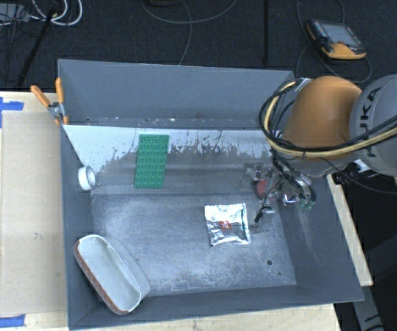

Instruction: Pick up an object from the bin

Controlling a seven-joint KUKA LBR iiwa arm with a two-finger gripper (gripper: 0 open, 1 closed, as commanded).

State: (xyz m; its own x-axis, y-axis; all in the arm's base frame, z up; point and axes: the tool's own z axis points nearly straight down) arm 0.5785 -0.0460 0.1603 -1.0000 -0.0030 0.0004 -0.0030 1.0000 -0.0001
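My gripper [262,214] hangs low over the right part of the bin floor, under the arm's wrist. Just left of it, nearly touching, lies a crinkled silver foil packet [227,224] with a small red and black mark, flat on the floor. Whether the gripper touches the packet I cannot tell. Nothing shows in the gripper.
A green studded building plate [151,161] leans against the back wall. A small white round cap [86,178] rests by the left wall. An oval white dish with a brown rim [110,273] lies in the front left corner. The arm's orange cover and cables hang over the bin's right side.
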